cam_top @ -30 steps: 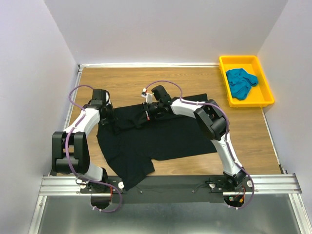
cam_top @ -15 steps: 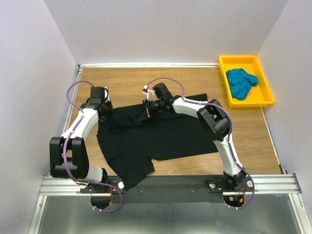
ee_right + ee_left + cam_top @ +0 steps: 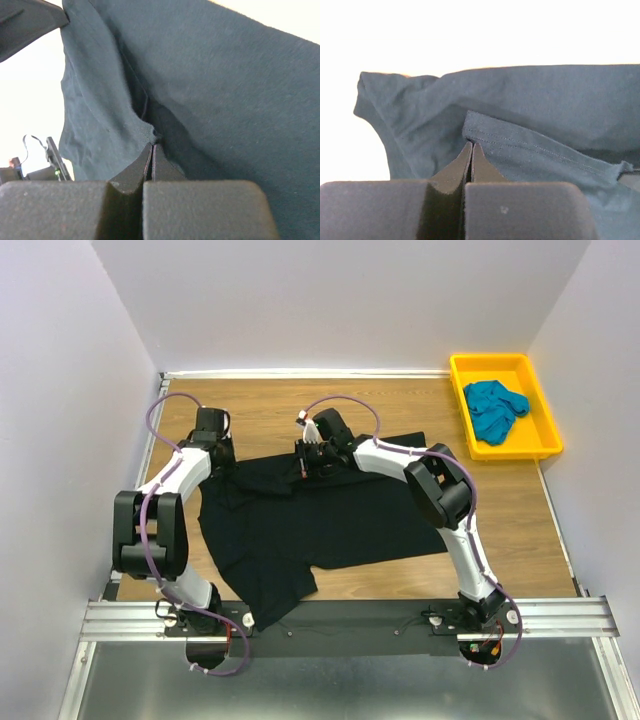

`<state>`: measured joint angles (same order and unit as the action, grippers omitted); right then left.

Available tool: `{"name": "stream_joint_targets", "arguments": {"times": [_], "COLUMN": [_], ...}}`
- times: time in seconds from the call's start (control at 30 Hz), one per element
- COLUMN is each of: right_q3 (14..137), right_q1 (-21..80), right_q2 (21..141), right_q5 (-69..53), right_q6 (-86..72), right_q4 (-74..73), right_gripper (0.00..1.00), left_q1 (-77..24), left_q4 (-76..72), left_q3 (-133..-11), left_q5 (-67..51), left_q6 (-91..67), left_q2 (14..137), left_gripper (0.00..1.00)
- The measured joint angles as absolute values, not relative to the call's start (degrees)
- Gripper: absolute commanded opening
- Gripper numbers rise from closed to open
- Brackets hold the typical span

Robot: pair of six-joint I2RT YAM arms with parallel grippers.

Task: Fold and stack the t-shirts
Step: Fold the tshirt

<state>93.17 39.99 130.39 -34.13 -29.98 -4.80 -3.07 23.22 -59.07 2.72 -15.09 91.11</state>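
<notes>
At far left of table, L gripper is clamped tight on a stitched hem of black shirt, at its far-left part. Black shirt lies spread across mid table, mostly flat but rumpled along far-left side; near-left part reaches table's near edge. R gripper, just right of the L one at shirt's far edge, is pinched closed on a bunched fold of same cloth. Far right: teal shirt sits wadded in yellow tray, well apart from both arms.

Progress, my read: early. Both grippers have hold for what looks like 1st fold of black shirt; no fold done yet. Teal looks untouched. Left to do: fold black, fetch + fold teal, stack.

Count: shirts 2 (1 black, 1 teal); tray 1; grippers 2, both on black shirt; stacks 0.
</notes>
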Motion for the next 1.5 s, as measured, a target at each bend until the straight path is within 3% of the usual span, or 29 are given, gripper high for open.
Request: {"name": "stream_joint_targets", "arguments": {"times": [0.43, 0.67, 1.0, 1.1, 1.17, 1.27, 1.3, 1.4, 1.43, 1.5], "right_q3": [94.6, 89.5, 85.3, 84.6, 83.8, 82.4, 81.8, 80.6, 80.3, 80.0], "right_q1": [39.2, 39.2, 39.2, 39.2, 39.2, 39.2, 39.2, 39.2, 39.2, 39.2], "right_q2": [130.4, 128.2, 127.9, 127.5, 126.8, 125.8, 125.4, 124.6, 124.5, 123.9], "right_q5": [-34.3, -40.9, -46.5, -47.2, -47.6, -48.1, -48.3, -48.6, -48.8, -48.9], "right_q6": [-29.3, -26.8, -22.6, -20.8, -19.7, -18.1, -17.5, -16.4, -16.1, -15.4], "right_q4": [-4.8, -4.9, -7.1, -8.0, -8.9, -10.2, -10.5, -11.5, -11.8, -12.3], "right_gripper": [0.03, 0.06, 0.08, 0.14, 0.24, 0.38, 0.42, 0.51, 0.53, 0.53], "left_q1": [-6.9, -6.8, -6.8, -6.8, -6.8, -6.9, -6.9, -6.9, -6.9, -7.0], "left_q4": [23.5, 29.2, 38.0, 39.4, 40.1, 40.9, 41.1, 41.9, 42.2, 42.5], "left_q3": [-59.5, -56.7, -53.6, -50.7, -48.6, -46.1, -45.5, -43.5, -42.8, -42.3], "left_q5": [5.5, -4.4, -12.9, -15.6, -17.1, -18.5, -18.8, -19.7, -20.3, -21.0], "left_q6": [-14.7, -16.8, -17.1, -17.1, -17.0, -16.5, -16.3, -15.8, -15.4, -15.7], "left_q2": [91.8, 83.3, 80.8, 79.0, 78.4, 77.9, 77.8, 76.9, 76.4, 75.6], "left_gripper": [0.00, 0.00, 0.00, 0.00, 0.02, 0.14, 0.27, 0.46, 0.58, 0.69]}}
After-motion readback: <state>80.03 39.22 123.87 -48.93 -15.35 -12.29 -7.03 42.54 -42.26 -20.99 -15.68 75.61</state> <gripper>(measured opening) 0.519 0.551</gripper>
